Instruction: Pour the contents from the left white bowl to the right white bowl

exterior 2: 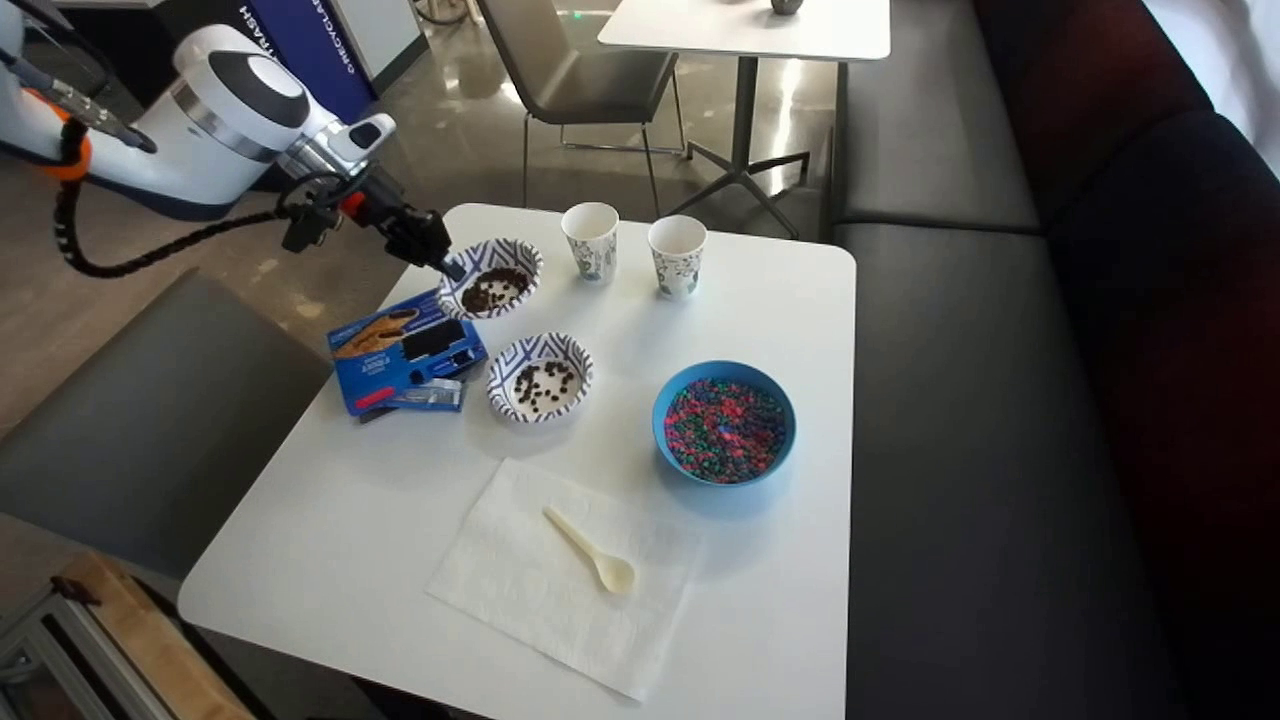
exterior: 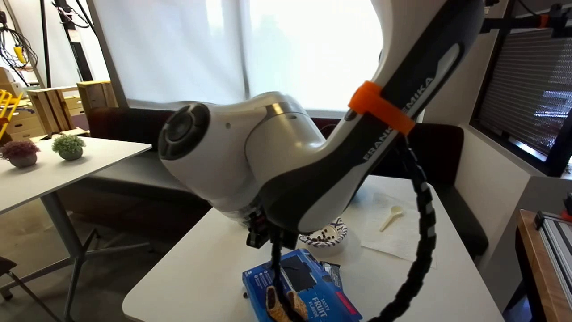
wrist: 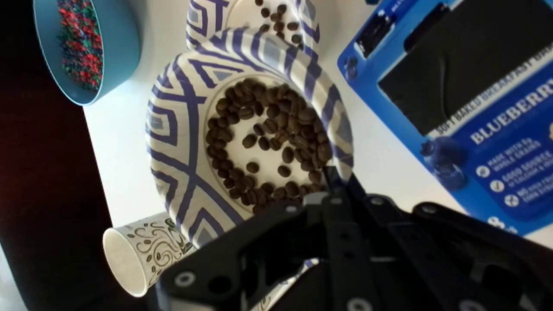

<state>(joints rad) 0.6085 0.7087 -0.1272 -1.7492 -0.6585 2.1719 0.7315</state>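
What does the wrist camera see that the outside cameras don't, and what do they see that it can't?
Only the wrist view lets you read BLUEBERRY on the blue box and see creases in the brown beans.
Only the exterior views show the pale spoon on the napkin, and the orange band.
All show the blue box, the pincer, and the white bowl with fewer beans.

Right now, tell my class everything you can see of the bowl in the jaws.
The bowl is round and shallow, apparently paper, white with bluish-purple angular lines and grey patches on its sloping wall. Brown beans lie inside, crowded around the edge of its pale base, with bare spots in the middle. The jaws are closed on its rim. It looks raised above the table, slightly tilted, near the box.
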